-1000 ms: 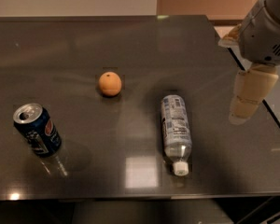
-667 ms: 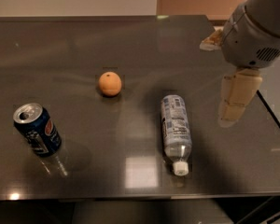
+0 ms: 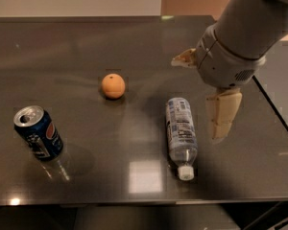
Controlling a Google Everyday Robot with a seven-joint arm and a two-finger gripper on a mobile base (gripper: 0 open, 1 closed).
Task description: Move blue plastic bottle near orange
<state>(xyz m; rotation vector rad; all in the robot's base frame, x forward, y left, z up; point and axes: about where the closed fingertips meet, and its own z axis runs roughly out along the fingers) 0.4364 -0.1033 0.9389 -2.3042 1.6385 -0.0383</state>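
- The blue plastic bottle (image 3: 181, 131) lies on its side on the dark counter (image 3: 86, 42), right of the middle. Its white cap points toward the near edge and its base points away.
- The gripper (image 3: 196, 100) hangs over the counter on the bottle's right. One tan finger reaches down just beside the bottle's labelled body, roughly alongside its middle. That finger does not touch the counter.
- The other finger sticks out to the left, higher up, beyond the bottle's far end.
- The two fingers are spread wide apart and nothing is held between them; the bottle is not in the gripper.
- The large grey wrist housing behind the fingers fills the upper right of the view.
- The orange (image 3: 113, 86) sits to the left of the bottle and farther back, apart from it, with bare counter between them.
- A dark blue soda can (image 3: 38, 132) stands near the left edge, open top visible, well apart from the orange and the bottle.
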